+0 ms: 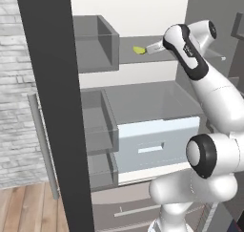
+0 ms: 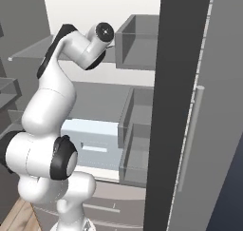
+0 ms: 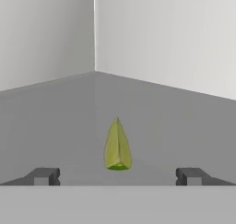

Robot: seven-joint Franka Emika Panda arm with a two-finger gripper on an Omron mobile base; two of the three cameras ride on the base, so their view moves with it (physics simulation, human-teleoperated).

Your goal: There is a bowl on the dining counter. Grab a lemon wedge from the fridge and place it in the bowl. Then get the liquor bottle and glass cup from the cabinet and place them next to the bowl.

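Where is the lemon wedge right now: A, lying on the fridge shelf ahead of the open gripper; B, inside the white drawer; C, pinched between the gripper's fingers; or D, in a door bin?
A: the lemon wedge lies on the grey fridge shelf, ahead of the open gripper, whose fingertips stand wide and clear of it.

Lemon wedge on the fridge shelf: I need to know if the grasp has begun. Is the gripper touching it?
Apart. In the hand view the lemon wedge sits on the shelf beyond the gripper, with grey shelf showing between it and each open fingertip.
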